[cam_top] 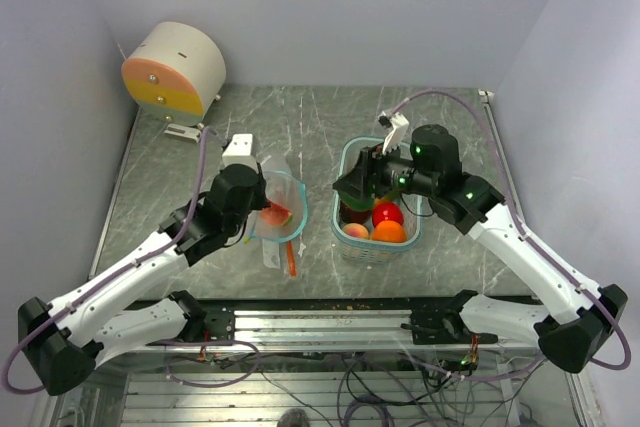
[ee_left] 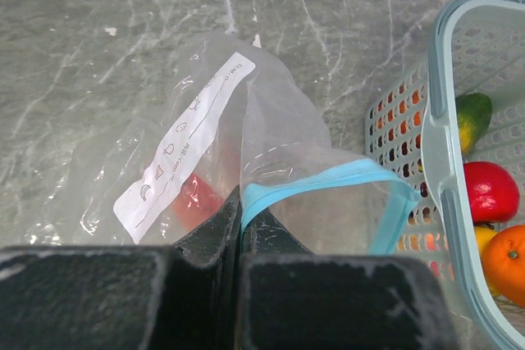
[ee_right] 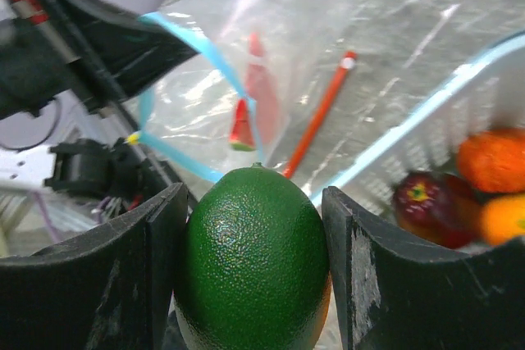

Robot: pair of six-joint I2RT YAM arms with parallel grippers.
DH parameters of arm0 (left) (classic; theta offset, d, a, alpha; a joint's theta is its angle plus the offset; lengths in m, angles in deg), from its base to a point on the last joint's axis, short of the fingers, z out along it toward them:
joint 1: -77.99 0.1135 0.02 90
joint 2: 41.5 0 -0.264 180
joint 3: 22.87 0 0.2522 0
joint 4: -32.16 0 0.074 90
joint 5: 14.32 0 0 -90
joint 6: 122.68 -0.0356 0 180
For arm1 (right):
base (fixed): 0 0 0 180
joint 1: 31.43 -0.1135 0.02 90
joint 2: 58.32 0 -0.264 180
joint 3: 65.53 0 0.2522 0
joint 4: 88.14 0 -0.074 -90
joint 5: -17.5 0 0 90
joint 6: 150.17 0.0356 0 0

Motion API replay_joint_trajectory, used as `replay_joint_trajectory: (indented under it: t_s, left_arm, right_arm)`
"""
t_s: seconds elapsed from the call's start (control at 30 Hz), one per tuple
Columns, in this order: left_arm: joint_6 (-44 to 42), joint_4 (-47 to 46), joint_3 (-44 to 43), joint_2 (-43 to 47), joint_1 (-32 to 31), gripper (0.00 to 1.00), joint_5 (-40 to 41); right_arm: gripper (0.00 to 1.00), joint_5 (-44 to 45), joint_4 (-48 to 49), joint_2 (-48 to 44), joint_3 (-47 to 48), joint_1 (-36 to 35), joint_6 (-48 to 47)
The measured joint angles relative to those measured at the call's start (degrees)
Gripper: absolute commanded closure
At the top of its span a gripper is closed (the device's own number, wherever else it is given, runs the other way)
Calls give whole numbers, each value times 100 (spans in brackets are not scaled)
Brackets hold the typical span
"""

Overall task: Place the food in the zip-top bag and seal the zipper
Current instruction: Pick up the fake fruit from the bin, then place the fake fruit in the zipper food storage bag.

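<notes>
My left gripper [ee_left: 240, 206] is shut on the blue zipper rim of the clear zip-top bag [ee_left: 271, 137] and holds its mouth up and open; in the top view the bag [cam_top: 283, 203] sits left of centre. A red watermelon slice [ee_right: 253, 108] lies inside it. My right gripper [ee_right: 254, 202] is shut on a green lime [ee_right: 253, 264], held above the left end of the teal tub [cam_top: 347, 158], to the right of the bag. The tub holds a red fruit [cam_top: 388, 212], an orange [cam_top: 389, 232], a peach one [cam_top: 356, 231] and a maroon apple [ee_right: 431, 206].
An orange-red stick [ee_right: 320, 112] lies on the table by the bag's near side. A round white, orange and yellow device [cam_top: 175, 67] stands at the back left corner. Walls close in the table on three sides.
</notes>
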Motion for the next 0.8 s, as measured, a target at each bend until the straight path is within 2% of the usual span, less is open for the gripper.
replay_joint_trajectory:
  t_s: [0.17,0.43,0.6,0.8]
  left_arm:
    - [22,-192,-221,-557,0,93,-238]
    - [24,-483,-619,-1130,0,93,-525]
    - [39,-549,-680,-1252,0,93,-743]
    - [125,-588,-798,-1211,0,93,-1025]
  right_arm:
    - [59,-719,920,7,-645,-90,409]
    - [59,-1049,2144,400,-841,-424,852]
    - [59,-822,2623,560,-903,-584,968]
    - [61,92,2855,745,-1040,-772,1029]
